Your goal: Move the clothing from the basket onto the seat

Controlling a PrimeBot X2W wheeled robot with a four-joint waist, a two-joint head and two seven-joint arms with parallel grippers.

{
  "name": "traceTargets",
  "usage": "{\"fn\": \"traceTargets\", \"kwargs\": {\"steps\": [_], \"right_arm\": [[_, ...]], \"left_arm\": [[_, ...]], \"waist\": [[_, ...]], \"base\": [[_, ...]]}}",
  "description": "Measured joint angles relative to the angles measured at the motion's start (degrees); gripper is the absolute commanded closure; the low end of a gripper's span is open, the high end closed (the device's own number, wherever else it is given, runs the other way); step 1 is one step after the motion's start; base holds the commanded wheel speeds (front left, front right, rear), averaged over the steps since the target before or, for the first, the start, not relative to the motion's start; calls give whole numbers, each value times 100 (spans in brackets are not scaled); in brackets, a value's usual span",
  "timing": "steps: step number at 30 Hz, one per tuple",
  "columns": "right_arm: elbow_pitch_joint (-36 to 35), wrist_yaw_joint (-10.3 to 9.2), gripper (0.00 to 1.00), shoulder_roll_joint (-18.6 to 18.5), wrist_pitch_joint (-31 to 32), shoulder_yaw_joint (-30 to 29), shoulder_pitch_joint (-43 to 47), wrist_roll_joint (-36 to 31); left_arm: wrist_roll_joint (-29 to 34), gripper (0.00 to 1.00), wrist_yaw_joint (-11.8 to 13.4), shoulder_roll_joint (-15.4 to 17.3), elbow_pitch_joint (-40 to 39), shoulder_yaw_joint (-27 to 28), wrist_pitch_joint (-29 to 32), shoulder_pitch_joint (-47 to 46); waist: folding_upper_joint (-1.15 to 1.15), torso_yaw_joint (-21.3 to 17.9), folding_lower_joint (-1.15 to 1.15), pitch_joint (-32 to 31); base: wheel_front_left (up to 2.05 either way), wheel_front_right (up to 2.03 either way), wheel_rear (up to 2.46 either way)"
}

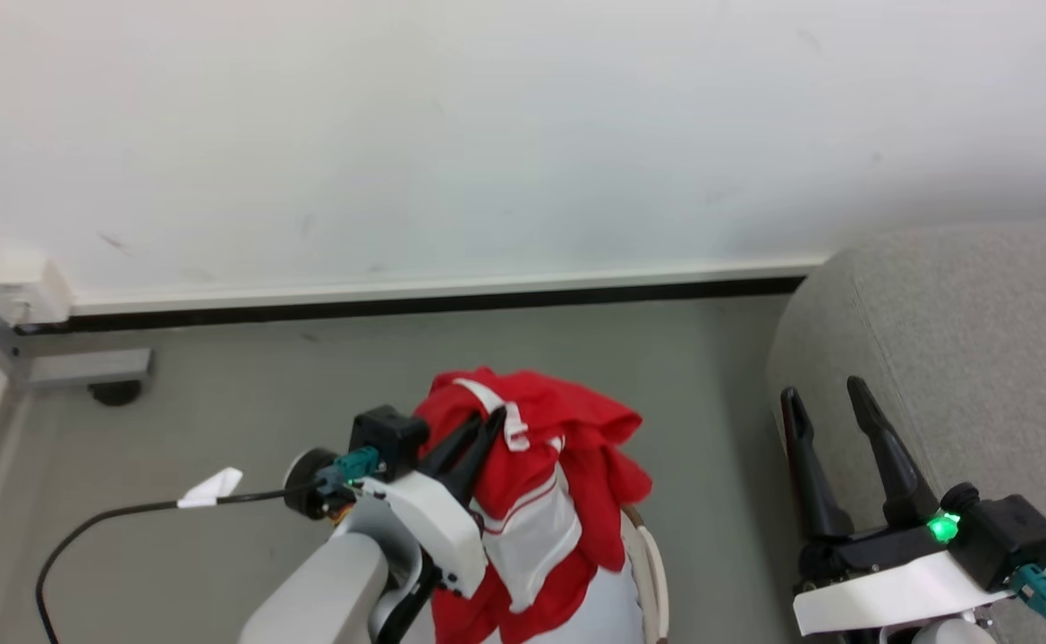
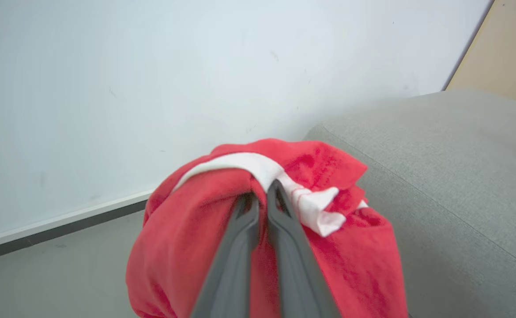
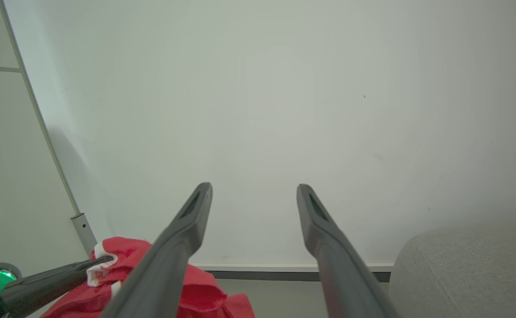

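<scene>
The red clothing (image 1: 567,465) with white stripe trim hangs bunched in the air, and my left gripper (image 1: 485,425) is shut on its top fold. From the left wrist the same clothing (image 2: 187,238) drapes over my closed fingers (image 2: 280,229), with my left gripper (image 2: 262,187) pinching beside the white band. A sliver of the basket rim (image 1: 652,559) shows under the hanging fabric. The grey seat (image 1: 961,340) stands at the right. My right gripper (image 1: 827,394) is open and empty in front of the seat. In the right wrist view my right gripper (image 3: 254,187) faces the wall, with the clothing (image 3: 196,291) at lower left.
A white wall (image 1: 487,134) with a dark baseboard (image 1: 397,306) runs behind. A metal frame foot (image 1: 84,367) sits at the left. A black cable (image 1: 111,519) with a white tag trails from my left wrist. Grey floor (image 1: 308,394) lies open between basket and wall.
</scene>
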Motion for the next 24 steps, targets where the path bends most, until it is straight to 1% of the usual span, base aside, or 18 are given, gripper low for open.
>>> {"fn": "traceTargets", "kwargs": {"steps": [4,8,15,24], "right_arm": [[10,0,0,1,0,99,71,82],[25,0,0,0,0,200,131,93],[73,0,0,0,0,377,168,107],[170,0,0,-73,0,546,170,82]], "left_arm": [[80,100,3,45,-439,182,0,-26],[113,100,51,82,-717,264,0,-156],[116,100,166,138,-1249,309,100,-289],[76,100,303,232,-1702,292,286,-160]], "waist": [[0,146,0,-188],[0,219,0,-303],[0,235,1,-383],[0,229,1,-375]], "base": [[0,0,0],[0,0,0],[0,0,0],[0,0,0]]}}
